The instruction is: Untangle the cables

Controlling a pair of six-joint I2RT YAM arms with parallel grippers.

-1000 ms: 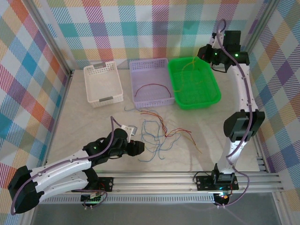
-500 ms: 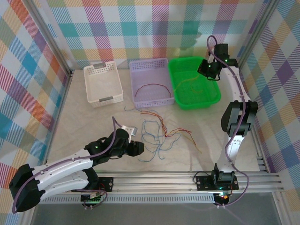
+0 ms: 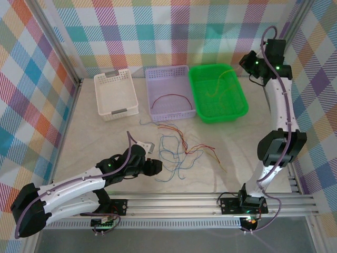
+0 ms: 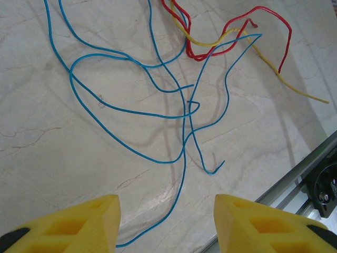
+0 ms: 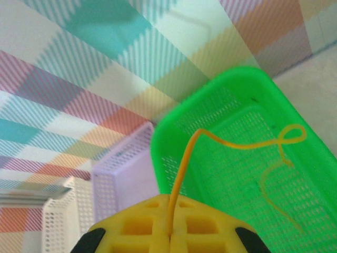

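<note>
While the right hand [image 3: 250,63] hangs high at the far right, above the far right corner of the green basket [image 3: 243,108], its fingers are pressed together on the end of an orange cable [image 5: 231,145]. From that grip the orange cable arches over and drops into the green basket, where its loose end curls in a small loop on the mesh floor. Just left of the green basket stands a purple basket [image 3: 167,69] with a single red cable [image 3: 171,96] bowed across its floor, and left of that a white basket [image 3: 113,77].

The remaining cables [image 3: 176,150] lie tangled on the tabletop [image 3: 89,142], near of the purple basket and about midway between the two arms. The left hand [image 3: 154,167] sits low at the near left edge of this tangle, its yellow fingers [image 4: 79,221] apart and gripping nothing. Ahead of them blue cables [image 4: 131,110] loop and cross one another, one blue end trailing back close to the left finger. Beyond the blue loops a red strand [image 4: 263,10] and a yellow strand [image 4: 274,74] cross each other
</note>
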